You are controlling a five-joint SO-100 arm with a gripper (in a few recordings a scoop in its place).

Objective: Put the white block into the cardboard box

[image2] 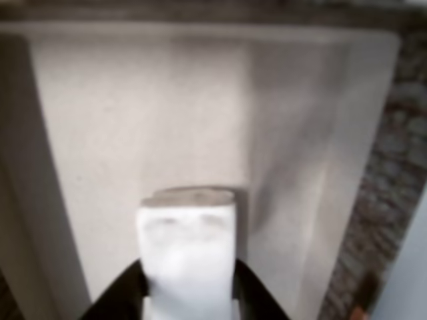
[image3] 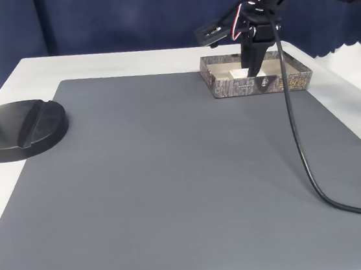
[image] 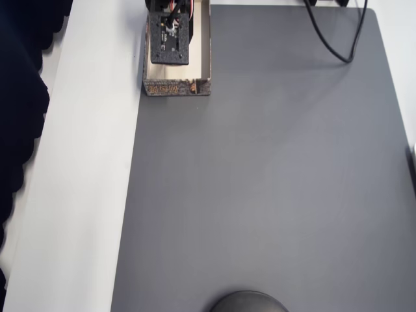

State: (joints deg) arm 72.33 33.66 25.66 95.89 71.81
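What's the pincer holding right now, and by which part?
The small white rectangular block, clamped at its near end between the pincer fingers, its far end pointing down into the shallow cardboard box.

In the overhead view the arm covers most of the box (image: 205,65), whose far end runs off the top edge; what lies below the claw cannot be seen there. In the wrist view the whole picture is soft: the block (image2: 188,253) between the claw (image2: 189,293) tips is blurred and cut by the bottom edge, and only the upper parts of the dark fingers (image2: 120,300) show. Whether the block touches the floor below is unclear. In the fixed view the block (image3: 239,73) beside the claw (image3: 255,68) is small, partly behind the near wall, and whether it is gripped cannot be told there.
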